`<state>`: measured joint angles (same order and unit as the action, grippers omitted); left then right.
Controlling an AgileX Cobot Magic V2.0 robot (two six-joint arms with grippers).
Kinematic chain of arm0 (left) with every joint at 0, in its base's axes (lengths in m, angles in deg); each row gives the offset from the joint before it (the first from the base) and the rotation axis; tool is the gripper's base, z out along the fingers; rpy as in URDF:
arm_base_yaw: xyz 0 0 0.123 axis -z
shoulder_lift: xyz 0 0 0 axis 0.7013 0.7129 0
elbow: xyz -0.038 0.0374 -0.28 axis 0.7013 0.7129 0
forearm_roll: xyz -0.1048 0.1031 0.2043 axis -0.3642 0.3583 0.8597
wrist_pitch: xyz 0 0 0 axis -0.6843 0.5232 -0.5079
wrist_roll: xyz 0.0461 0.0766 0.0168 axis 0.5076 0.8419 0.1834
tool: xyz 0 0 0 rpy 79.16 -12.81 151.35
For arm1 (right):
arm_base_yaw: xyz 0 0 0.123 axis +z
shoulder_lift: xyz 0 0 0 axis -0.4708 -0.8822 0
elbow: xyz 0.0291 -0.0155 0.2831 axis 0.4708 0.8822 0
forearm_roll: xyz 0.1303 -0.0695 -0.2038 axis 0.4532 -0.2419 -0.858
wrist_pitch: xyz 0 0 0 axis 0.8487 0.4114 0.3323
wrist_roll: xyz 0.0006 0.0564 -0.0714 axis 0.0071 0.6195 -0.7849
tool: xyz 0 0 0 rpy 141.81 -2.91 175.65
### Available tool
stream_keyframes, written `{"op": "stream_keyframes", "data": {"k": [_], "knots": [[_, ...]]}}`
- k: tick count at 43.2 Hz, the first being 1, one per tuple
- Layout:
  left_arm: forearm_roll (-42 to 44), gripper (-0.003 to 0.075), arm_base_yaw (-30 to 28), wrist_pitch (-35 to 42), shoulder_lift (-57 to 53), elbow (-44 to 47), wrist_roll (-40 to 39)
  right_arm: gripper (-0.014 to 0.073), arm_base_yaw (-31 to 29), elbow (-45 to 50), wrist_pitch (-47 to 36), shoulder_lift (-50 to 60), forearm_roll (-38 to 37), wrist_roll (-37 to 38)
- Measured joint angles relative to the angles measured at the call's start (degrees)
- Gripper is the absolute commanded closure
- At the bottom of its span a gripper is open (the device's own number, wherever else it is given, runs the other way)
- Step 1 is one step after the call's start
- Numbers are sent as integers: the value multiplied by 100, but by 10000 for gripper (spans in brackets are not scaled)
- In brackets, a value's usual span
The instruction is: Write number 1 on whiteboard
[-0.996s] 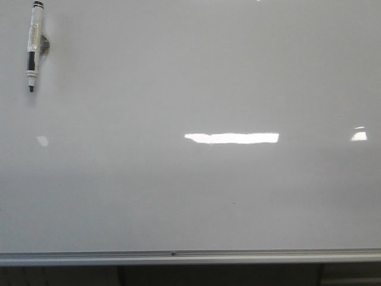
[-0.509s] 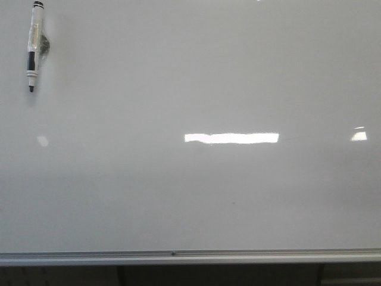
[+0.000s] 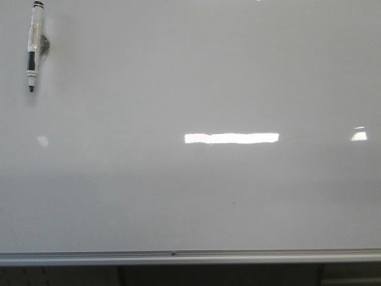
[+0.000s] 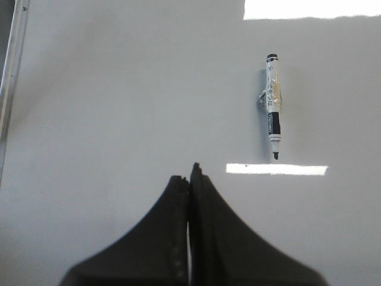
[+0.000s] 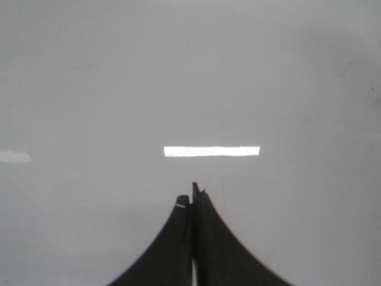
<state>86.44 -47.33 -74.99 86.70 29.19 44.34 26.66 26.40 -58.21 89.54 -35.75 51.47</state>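
The whiteboard is glossy pale grey-white and fills the front view, with a silver frame edge along the bottom. No black number 1 stroke shows on it in the front view. A black-and-white marker, uncapped with its tip down, lies at the board's far left. It also shows in the left wrist view, ahead and to one side of my left gripper, which is shut and empty. My right gripper is shut and empty over bare board. A very faint thin slanted line lies beside its tips; I cannot tell what it is.
Bright white rectangular light reflections lie on the board. The silver frame runs along the near edge, with dark space below it. The frame also shows in the left wrist view. Neither arm shows in the front view.
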Motion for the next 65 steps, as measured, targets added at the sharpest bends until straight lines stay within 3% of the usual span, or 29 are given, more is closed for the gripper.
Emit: {"op": "stream_keyframes", "data": {"k": [10, 18, 34, 49, 60, 65], "knots": [[-37, 741, 0, 198, 0, -167, 0, 663, 0, -626, 155, 0, 0, 0], [-36, 741, 0, 92, 0, -1239, 0, 663, 0, -1807, 1028, -65, 0, 0], [-36, 741, 0, -1954, 1250, -3415, 0, 663, 0, -3789, 2679, -1708, 0, 0], [-36, 741, 0, -3318, 2339, -3564, 0, 663, 0, -3915, 3405, -2826, -10, 0], [-48, 741, 0, -3561, 2884, -3564, 0, 658, 0, -3915, 3655, -3298, -10, 0], [-48, 739, 0, -3688, 3034, -3564, 0, 568, 0, -3915, 3681, -3421, -10, 0]]}}
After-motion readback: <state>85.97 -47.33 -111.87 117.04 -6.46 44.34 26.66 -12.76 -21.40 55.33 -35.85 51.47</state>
